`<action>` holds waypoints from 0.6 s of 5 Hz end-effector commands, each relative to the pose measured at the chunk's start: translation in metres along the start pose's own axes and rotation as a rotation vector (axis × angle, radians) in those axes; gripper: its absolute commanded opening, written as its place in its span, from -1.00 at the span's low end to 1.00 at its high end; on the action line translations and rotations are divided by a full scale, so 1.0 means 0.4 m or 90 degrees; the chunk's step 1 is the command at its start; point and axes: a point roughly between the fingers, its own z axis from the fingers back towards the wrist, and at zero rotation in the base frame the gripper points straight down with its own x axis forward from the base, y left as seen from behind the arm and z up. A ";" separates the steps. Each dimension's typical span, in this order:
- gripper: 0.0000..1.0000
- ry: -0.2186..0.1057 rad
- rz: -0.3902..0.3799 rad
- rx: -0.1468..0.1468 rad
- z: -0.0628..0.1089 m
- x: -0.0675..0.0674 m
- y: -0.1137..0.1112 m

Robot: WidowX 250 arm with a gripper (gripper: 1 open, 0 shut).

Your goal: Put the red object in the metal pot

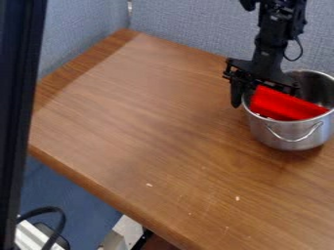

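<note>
The red object (288, 103) lies tilted inside the metal pot (279, 136), which stands at the right edge of the wooden table. My black gripper (251, 89) points down over the pot's left rim, its fingers reaching to the left end of the red object. The fingers are dark and blurred against the pot. I cannot make out how wide they stand or whether they still touch the red object. Part of the pot is cut off by the right edge of the picture.
The wooden table (144, 117) stretches to the left and front of the pot, its front edge running diagonally. A blue fabric wall (183, 24) stands behind it. A dark vertical bar (16, 98) covers the left edge of the view. Black cables (39, 227) lie below the table.
</note>
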 end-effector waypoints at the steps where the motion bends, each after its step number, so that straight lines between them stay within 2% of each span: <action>1: -1.00 -0.020 0.007 -0.002 0.045 -0.007 0.005; 2: 1.00 -0.017 0.005 -0.010 0.074 0.007 0.007; 3: 1.00 -0.016 0.000 -0.011 0.109 0.017 0.009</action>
